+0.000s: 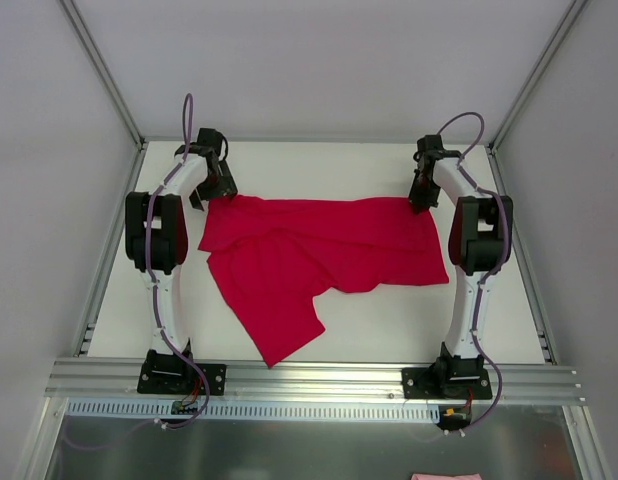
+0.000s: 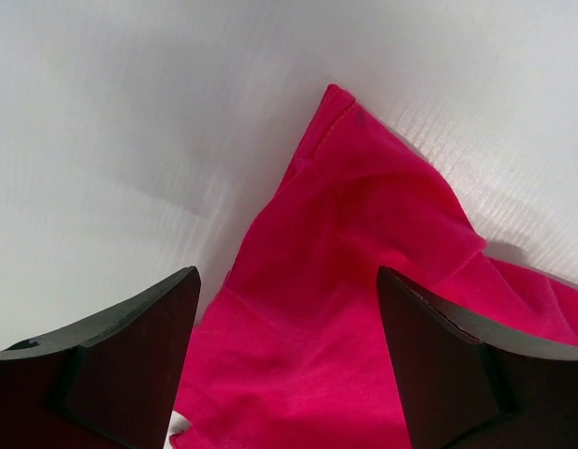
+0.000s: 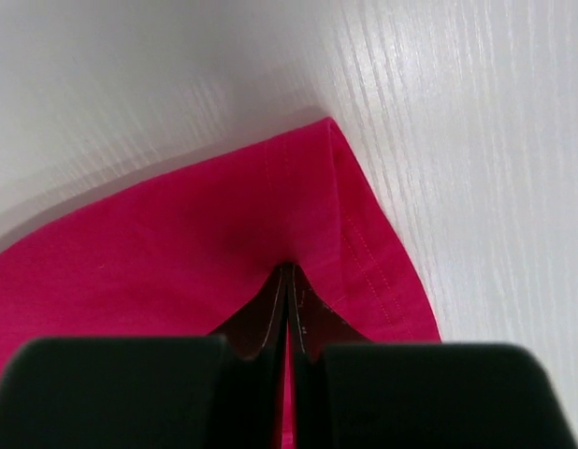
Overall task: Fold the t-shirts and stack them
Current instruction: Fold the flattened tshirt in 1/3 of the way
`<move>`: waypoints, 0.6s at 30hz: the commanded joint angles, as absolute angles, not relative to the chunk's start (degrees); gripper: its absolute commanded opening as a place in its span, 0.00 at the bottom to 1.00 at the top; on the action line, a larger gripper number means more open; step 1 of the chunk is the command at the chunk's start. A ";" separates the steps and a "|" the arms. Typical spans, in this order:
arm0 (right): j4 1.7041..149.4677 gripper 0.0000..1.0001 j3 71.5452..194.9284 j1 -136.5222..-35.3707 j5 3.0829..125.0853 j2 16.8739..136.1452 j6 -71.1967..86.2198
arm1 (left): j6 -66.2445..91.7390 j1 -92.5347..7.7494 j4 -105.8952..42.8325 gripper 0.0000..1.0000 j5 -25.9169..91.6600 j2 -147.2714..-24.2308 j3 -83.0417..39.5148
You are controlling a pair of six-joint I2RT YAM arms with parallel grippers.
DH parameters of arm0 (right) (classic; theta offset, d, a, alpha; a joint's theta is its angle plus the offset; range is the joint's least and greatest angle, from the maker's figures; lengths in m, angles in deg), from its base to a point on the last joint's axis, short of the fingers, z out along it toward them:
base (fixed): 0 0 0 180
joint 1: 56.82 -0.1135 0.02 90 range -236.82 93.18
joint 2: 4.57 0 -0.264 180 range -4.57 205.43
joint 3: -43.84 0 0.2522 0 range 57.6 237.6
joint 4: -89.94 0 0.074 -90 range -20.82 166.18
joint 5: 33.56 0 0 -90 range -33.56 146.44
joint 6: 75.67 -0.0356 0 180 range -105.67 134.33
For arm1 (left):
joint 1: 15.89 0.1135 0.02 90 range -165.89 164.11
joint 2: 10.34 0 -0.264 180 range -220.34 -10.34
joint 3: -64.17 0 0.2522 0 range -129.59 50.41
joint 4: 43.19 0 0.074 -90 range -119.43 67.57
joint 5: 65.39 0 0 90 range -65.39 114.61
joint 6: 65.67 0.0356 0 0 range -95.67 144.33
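One worktop [image 1: 389, 325]: white, flat, carrying the cloth between the two arms.
T-shirt [image 1: 319, 250]: single crimson piece, spread crosswise at mid-worktop, rumpled, one flap trailing toward the near edge; not yet folded, nothing stacked.
Handling: judged soft, thin, light and limp; likely to sag and drag rather than hold a shape; not fragile; prone to bunching if pulled from one side only.
Where to grip: corners and stitched hems; best both far corners at once, lifted evenly and kept taut.
Left arm [image 1: 159, 240]: stretched along the left side, wrist over the far left corner of the cloth.
Right arm [image 1: 477, 235]: stretched along the right side, wrist over the far right corner.
Left fingers [image 2: 130, 355]: spread wide, straddling the far left corner from above, gripping nothing; contact with the fabric not clear.
Right fingers [image 3: 287, 295]: pressed fully together on a pinch of fabric just inside the far right corner.
Hem corner [image 3: 340, 187]: double-stitched, lying flat on the worktop just beyond the right pinch.
Risk: thin pinch possibly slipping out under tension.
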State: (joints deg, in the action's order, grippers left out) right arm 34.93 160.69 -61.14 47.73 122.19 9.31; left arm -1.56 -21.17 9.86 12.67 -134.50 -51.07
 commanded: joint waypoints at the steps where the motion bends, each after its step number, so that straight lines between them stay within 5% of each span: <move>1: 32.94 0.01 164.12 -60.77 48.45 123.13 9.40 | -0.28 -21.52 11.00 0.77 11.34 -130.14 -51.46; 8: 30.66 0.01 170.26 -60.34 46.77 124.71 10.11 | -0.20 -21.52 11.09 0.78 11.69 -130.05 -51.28; 12: 27.49 0.39 170.82 -59.98 49.14 124.81 10.72 | 0.16 -21.52 11.27 0.78 11.60 -129.53 -51.20; 18: 26.53 0.52 166.07 -59.90 50.38 121.91 9.58 | -0.11 -21.52 11.09 0.78 12.04 -129.52 -51.11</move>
State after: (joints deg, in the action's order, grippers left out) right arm 29.99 167.31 -60.28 48.83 125.14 10.23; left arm -1.37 -21.17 10.32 12.47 -133.34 -51.00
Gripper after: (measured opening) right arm 0.507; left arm 0.778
